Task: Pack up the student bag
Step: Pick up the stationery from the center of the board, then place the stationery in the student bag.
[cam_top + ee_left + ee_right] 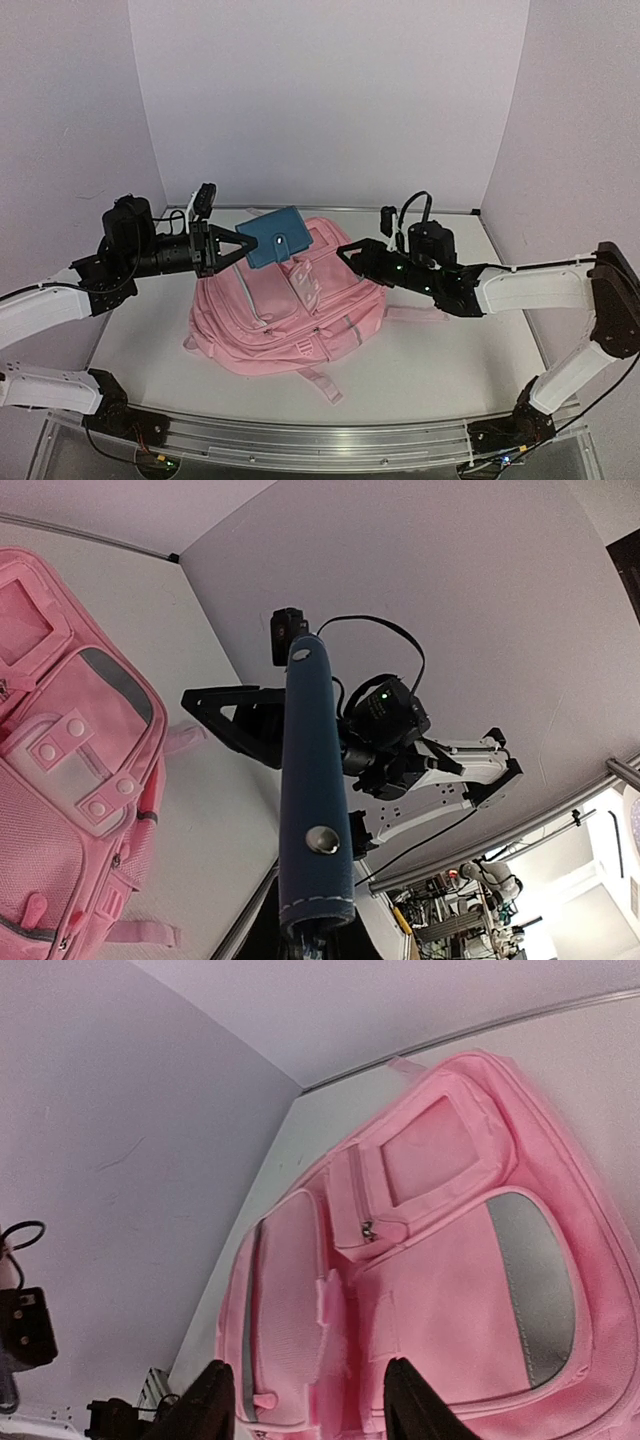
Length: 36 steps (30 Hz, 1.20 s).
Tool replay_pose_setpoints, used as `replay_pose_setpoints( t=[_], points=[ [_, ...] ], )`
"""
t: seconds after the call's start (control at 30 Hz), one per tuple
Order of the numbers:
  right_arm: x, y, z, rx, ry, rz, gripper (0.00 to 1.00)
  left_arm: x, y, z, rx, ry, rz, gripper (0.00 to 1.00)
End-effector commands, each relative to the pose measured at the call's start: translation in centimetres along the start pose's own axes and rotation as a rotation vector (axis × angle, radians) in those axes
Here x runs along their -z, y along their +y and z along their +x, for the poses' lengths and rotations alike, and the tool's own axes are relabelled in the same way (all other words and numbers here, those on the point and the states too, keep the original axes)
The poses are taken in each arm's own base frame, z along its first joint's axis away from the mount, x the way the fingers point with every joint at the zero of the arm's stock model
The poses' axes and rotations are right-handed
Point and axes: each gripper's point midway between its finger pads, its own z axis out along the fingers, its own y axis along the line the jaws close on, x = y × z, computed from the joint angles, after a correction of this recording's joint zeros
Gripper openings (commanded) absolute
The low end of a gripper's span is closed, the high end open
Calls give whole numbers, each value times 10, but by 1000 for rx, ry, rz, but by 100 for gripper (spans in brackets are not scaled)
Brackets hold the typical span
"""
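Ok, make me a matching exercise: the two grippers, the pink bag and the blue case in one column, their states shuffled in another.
1 left gripper
2 right gripper
3 student bag
4 blue case

A lying on the table
B open, empty
C held off the table
D shut on the blue case

Pairs: 1-D, 2-B, 3-A, 4-C

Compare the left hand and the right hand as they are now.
The left hand is shut on a blue snap case; the right hand is open and holds nothing. The left hand reaches in from the left with the case over the far end of the student bag; the right hand reaches in from the bag's right side. Both are raised off the table and point toward each other across the bag.
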Motion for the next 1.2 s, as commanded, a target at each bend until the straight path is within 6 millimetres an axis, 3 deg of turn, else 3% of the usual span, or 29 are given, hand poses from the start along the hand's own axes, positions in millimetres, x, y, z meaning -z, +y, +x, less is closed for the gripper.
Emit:
replay_pose_setpoints(
  t=[0.0,0.1,0.23,0.43,0.67,0.77,0.87,1.0,1.17],
  points=[
    [-22,-50,21,76,59,208,40,-5,-15,-21,-38,-37,6,0],
    [-36,-58,31,93,95,222,31,-11,-13,-23,-34,-19,2,0],
    [-55,-58,48,124,166,188,27,-20,-11,-27,-29,-1,-7,0],
    [-76,-24,81,198,248,55,24,-40,8,-31,-3,27,-45,0],
    [-78,20,130,200,291,-97,24,-51,32,-49,36,-55,-135,0],
    [-82,14,149,168,311,-80,23,-55,51,-48,79,-84,-171,0],
    [-85,-1,157,127,304,-40,23,-58,83,-37,157,-92,-244,0],
    [-82,-10,152,113,266,-4,24,-57,132,-4,288,-68,-343,0],
    [-72,-12,141,110,222,22,24,-51,156,31,351,-16,-411,0]
  ],
)
